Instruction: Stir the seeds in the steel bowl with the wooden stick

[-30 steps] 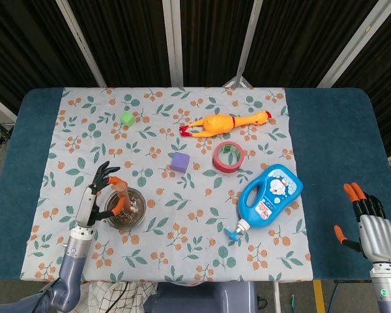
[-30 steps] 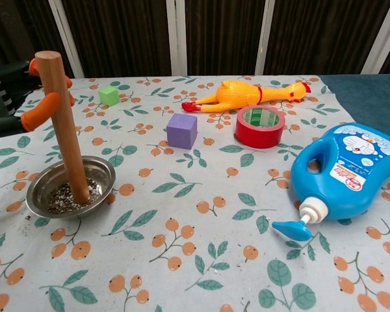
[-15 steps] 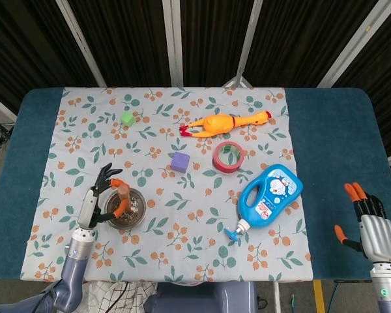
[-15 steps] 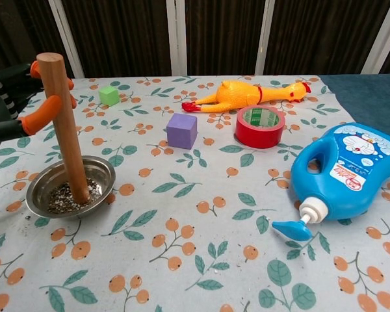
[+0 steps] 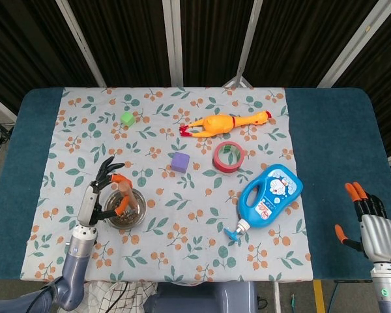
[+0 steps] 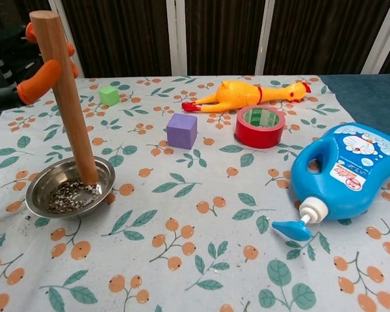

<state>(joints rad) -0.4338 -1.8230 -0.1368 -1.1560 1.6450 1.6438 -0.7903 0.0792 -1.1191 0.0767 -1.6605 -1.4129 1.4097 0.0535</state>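
A steel bowl with dark seeds sits at the near left of the flowered cloth. A thick wooden stick is held just above its bottom, leaning a little, its lower end at the bowl's far right side. My left hand pinches the stick near its top between orange fingertips; most of the hand is cut off at the chest view's left edge. My right hand hovers over the blue table at the near right, fingers apart, holding nothing.
A blue detergent bottle lies at the right. A red tape roll, purple cube, yellow rubber chicken and green cube lie beyond the bowl. A few seeds are scattered on the cloth left of the bowl.
The left hand rose and carried the stick's top up; the stick's lower end lifted off the seeds in the bowl. The right hand stayed put.
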